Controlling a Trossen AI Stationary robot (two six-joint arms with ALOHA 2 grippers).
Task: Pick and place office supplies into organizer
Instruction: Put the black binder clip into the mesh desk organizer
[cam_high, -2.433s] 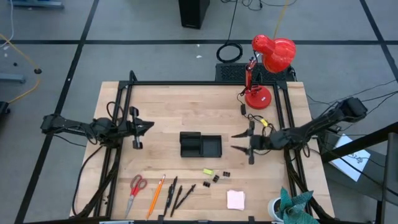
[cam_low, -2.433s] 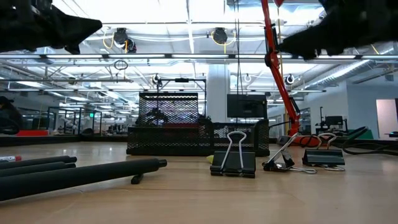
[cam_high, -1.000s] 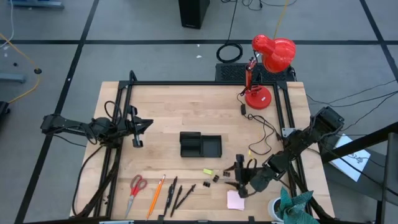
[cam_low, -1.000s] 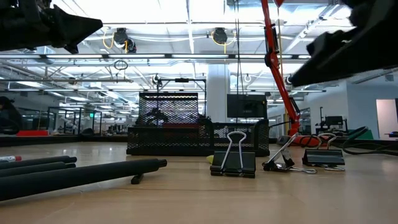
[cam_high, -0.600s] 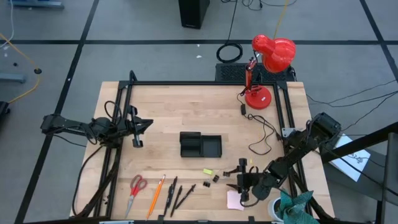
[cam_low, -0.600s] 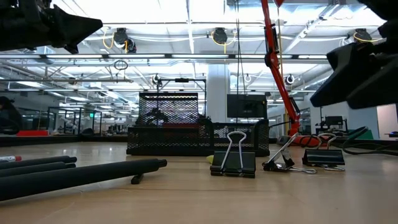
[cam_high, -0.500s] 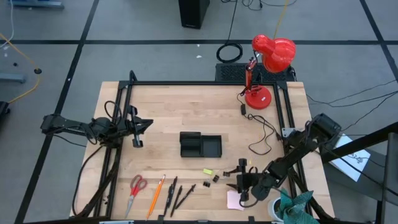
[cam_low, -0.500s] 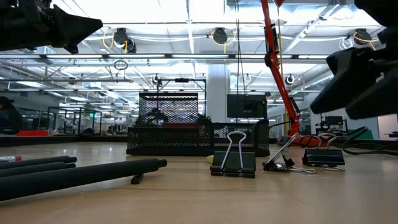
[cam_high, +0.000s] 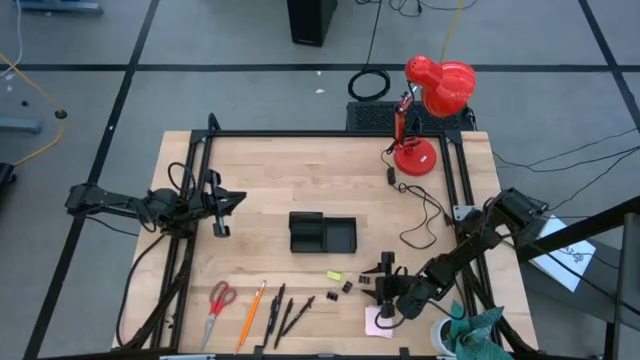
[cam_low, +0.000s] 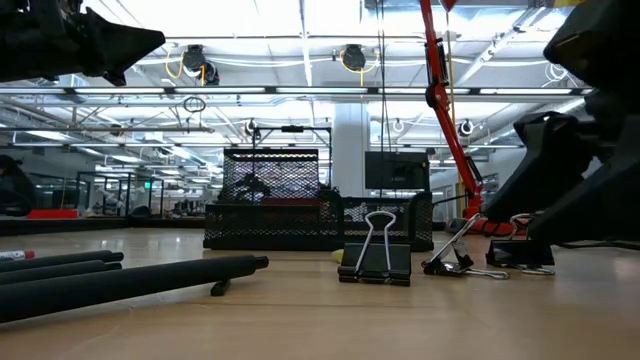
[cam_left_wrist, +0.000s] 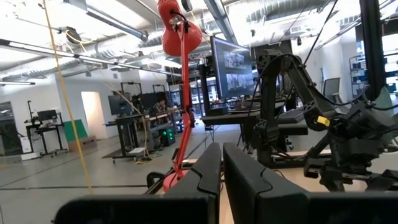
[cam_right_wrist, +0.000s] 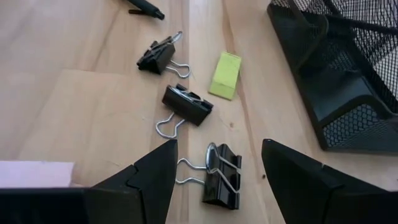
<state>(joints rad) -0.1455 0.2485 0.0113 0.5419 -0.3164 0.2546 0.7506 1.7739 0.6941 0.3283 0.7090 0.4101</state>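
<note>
Black mesh marks the organizer (cam_high: 322, 232), which sits near the middle of the table (cam_high: 280, 170), its taller compartment on the 9 o'clock side and the shallow one at 3 o'clock. My right gripper (cam_high: 383, 288) hangs low at about 5 o'clock from it, fingers spread wide, just over the binder clips (cam_high: 354, 279) and the far edge of the pink note pad (cam_high: 378, 321). Through my right wrist camera I see three clips (cam_right_wrist: 186, 104) lying apart on the wood, one of them (cam_right_wrist: 222, 173) between my two fingers (cam_right_wrist: 149, 174), with the yellow-green piece (cam_right_wrist: 225, 75) at 12 o'clock of it and the organizer's mesh wall (cam_right_wrist: 336, 74) off at 2 o'clock. I hold nothing.

Red-handled scissors (cam_high: 217, 303), the orange pencil (cam_high: 250, 312) and the black pens (cam_high: 284, 311) lie in a row at 7 o'clock from the organizer, along the table's near edge.

My left gripper (cam_high: 232, 201) waits at 9 o'clock of the organizer, well apart from it, fingers pressed together and empty. A red desk lamp (cam_high: 425, 110) stands at the far corner, around 1 o'clock.
</note>
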